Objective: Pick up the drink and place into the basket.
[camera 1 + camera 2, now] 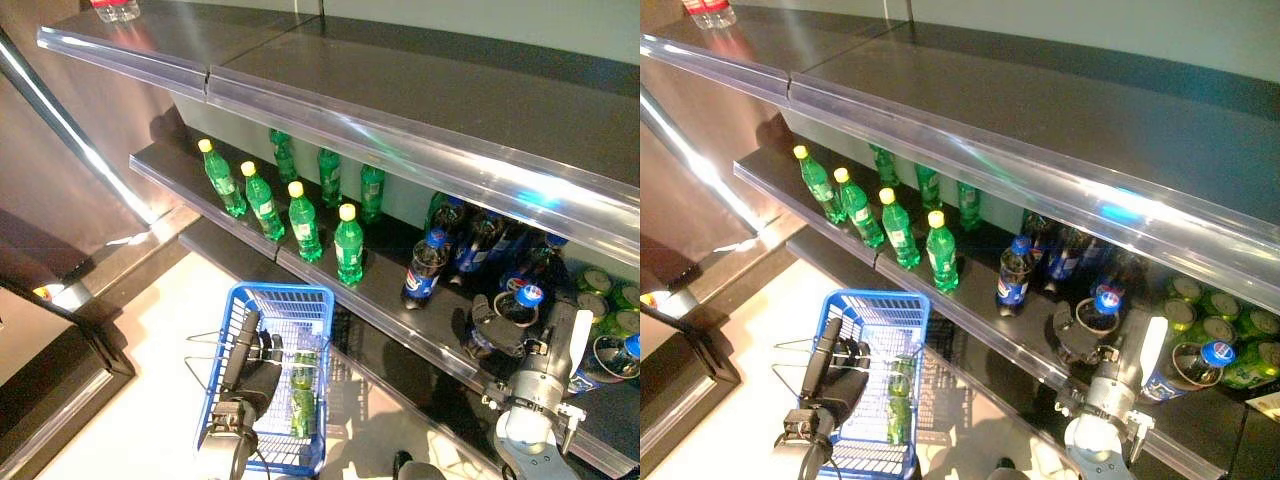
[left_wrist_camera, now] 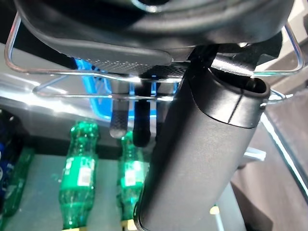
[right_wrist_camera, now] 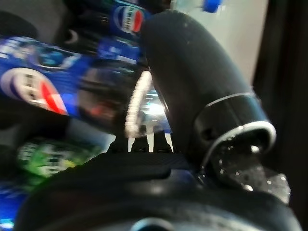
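Note:
My right hand reaches onto the middle shelf, its fingers spread open around a dark cola bottle with a blue cap and blue label. The bottle stands upright on the shelf among other cola bottles. The right wrist view shows the thumb against that bottle. My left hand is shut on the thin wire handles of the blue basket, which hangs low at the left, in front of the shelves. Green bottles lie inside the basket.
Green bottles with yellow caps stand in rows on the middle shelf's left part. Another cola bottle stands near the clear front rail. Green cans are at the far right. An upper shelf overhangs.

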